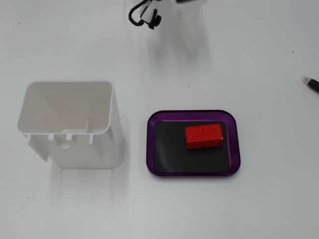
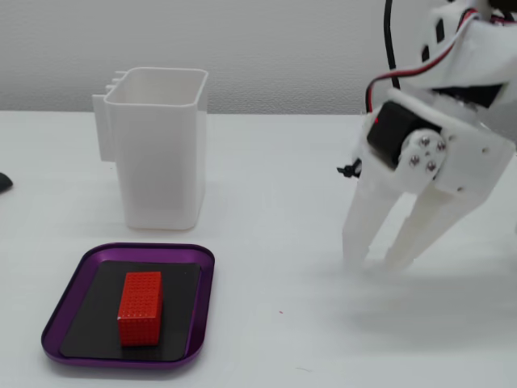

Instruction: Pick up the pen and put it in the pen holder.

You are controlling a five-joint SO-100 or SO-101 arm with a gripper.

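The pen (image 1: 311, 83) is dark, and only its end shows, at the right edge of a fixed view, lying on the white table. The pen holder (image 1: 67, 124) is a tall white open-topped box; it stands upright at the left in both fixed views (image 2: 157, 145). My white gripper (image 2: 378, 260) points down at the right of the side-on fixed view. Its two fingers (image 2: 359, 230) are spread, with nothing between them and the tips close to the table. It is well away from the holder. In the top-down view only a white part of the arm (image 1: 192, 4) shows at the top edge.
A purple tray (image 1: 234, 149) with a black mat holds a red block (image 1: 203, 136); it lies beside the holder, and also shows in the side-on view (image 2: 206, 279). Black cables (image 1: 144, 15) lie at the top. A small dark object (image 2: 4, 182) sits at the left edge.
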